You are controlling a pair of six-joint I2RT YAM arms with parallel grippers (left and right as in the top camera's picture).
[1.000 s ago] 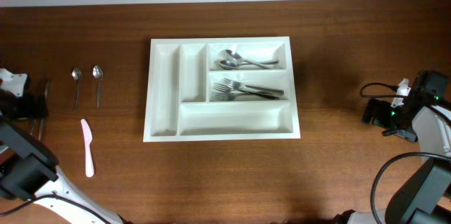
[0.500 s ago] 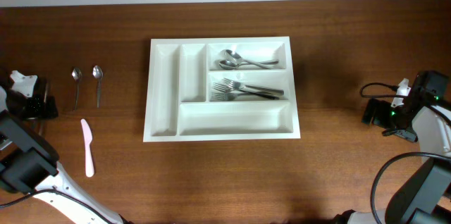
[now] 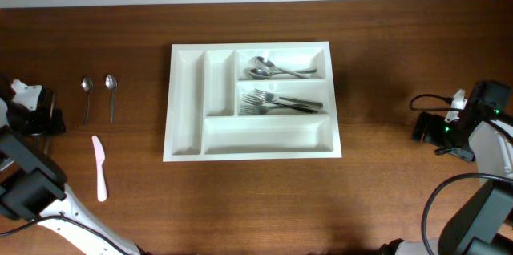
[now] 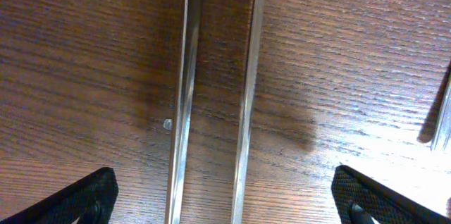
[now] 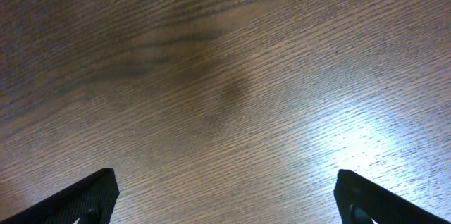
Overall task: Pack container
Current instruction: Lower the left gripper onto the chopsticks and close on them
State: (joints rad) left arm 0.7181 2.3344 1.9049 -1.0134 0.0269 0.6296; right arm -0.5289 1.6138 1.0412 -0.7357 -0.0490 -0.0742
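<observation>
The container, a big white tray, lies in the middle of the table. Spoons fill its top right compartment and forks the one below; the other compartments hold nothing. My left gripper hovers at the table's far left. It is open, and two slim metal cutlery handles lie on the wood between its fingers, untouched. My right gripper sits at the far right, open over bare wood.
Two metal spoons lie side by side on the table left of the tray. A pink plastic knife rests below them. Another metal handle shows at the right edge of the left wrist view.
My left gripper has shifted a little to the right, covering the metal cutlery at the far left. The right arm and the tray have not moved.
</observation>
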